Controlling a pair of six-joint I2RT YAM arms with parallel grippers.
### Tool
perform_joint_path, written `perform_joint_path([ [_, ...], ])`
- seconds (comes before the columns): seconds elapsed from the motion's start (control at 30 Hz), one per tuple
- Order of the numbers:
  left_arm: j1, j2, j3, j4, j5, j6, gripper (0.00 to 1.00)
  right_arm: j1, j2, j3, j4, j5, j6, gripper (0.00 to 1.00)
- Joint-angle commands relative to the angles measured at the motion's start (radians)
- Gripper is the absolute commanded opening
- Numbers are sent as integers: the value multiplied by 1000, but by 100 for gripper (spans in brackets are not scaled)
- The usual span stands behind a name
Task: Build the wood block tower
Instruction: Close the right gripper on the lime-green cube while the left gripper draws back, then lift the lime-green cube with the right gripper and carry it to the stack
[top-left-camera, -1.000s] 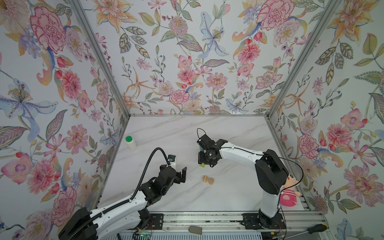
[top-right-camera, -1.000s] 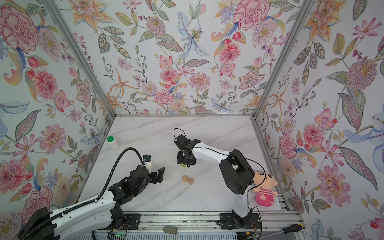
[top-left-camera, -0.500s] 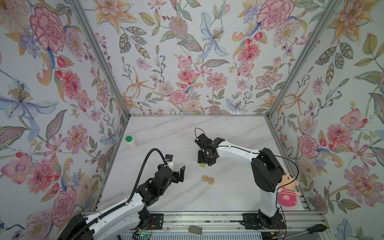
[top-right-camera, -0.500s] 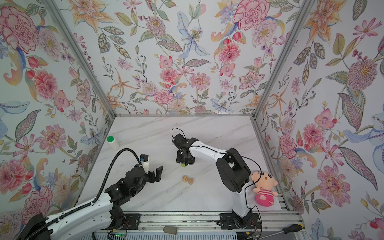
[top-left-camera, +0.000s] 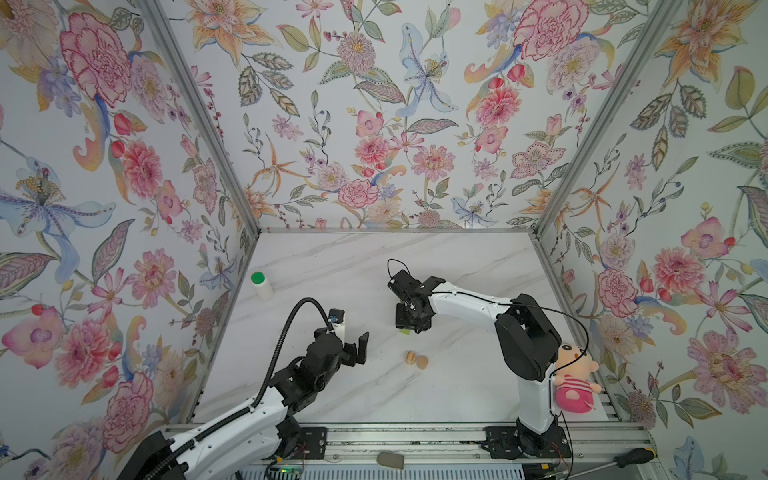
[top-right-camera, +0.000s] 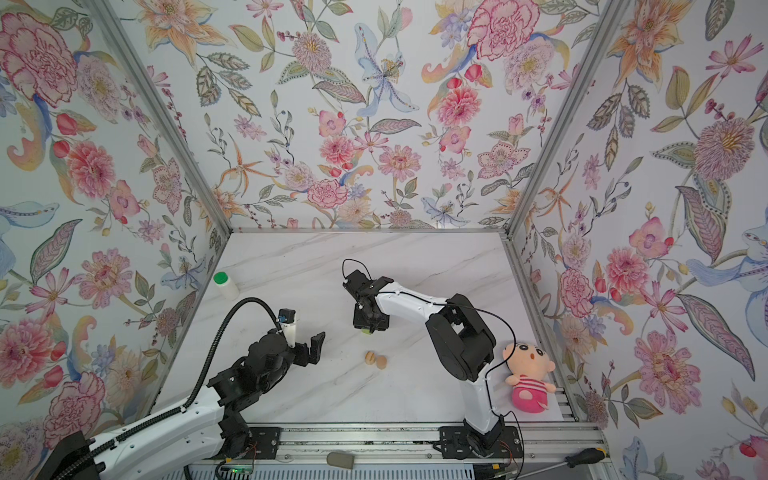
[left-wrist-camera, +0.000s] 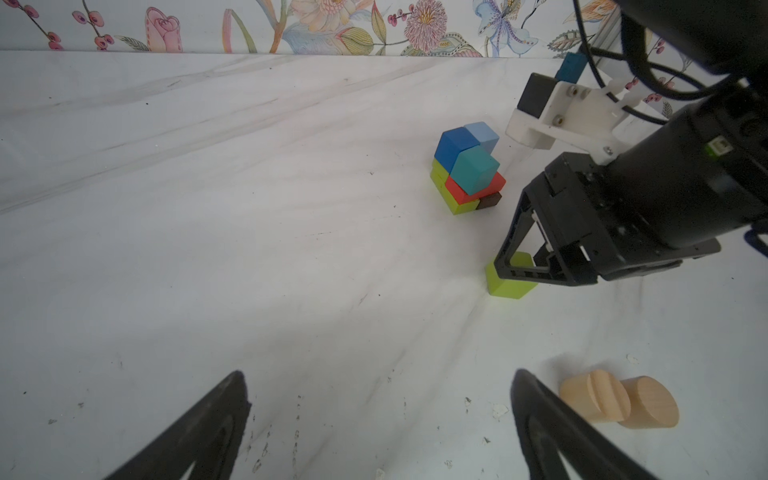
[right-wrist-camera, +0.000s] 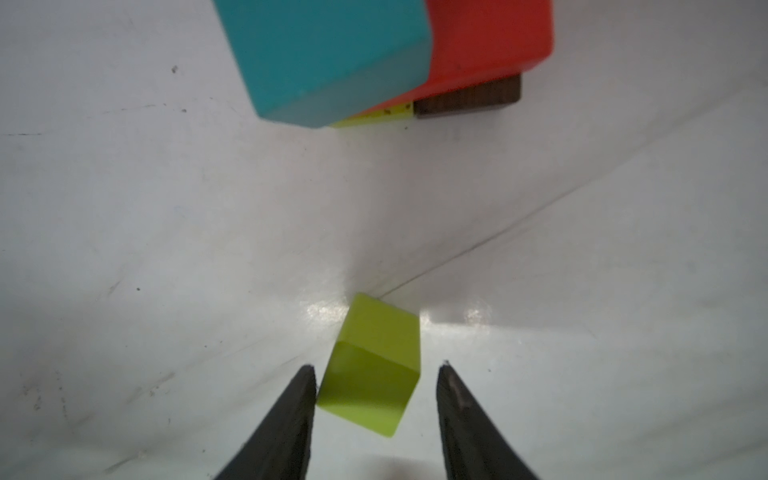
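Jaws of the right gripper (right-wrist-camera: 376, 368) have narrowed around the loose yellow-green block (right-wrist-camera: 376, 332) on the table (left-wrist-camera: 249, 208). One finger touches its side and the other seems to stand just clear, so the grasp is probably not yet made. The tower (left-wrist-camera: 467, 166) stands near the block on its far side, awaiting this piece. Near-left, the left gripper (left-wrist-camera: 379, 374) hovers wide open and empty beside the two tan pieces (left-wrist-camera: 619, 399).

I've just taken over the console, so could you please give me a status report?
Left gripper jaws wide, empty. Right gripper jaws astride green block, not yet clamped. Tower partly built; tan pieces loose. Nothing blocking.
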Motion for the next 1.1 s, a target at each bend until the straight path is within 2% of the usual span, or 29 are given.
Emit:
perform_joint_path([
  [0.0, 14, -17, -15, -11, 3, 13, 99, 4, 20, 29, -31, 15, 9, 47],
  [0.3, 19, -20, -20, -13, 3, 12, 99, 1, 28, 45, -44, 19, -8, 38],
  [0.8, 19, -40, -20, -33, -1, 0, 99, -1, 42, 44, -45, 13, -26, 40],
  [1.07, 21, -43, -15, -41, -10, 4, 99, -1, 45, 46, -45, 13, -39, 34],
])
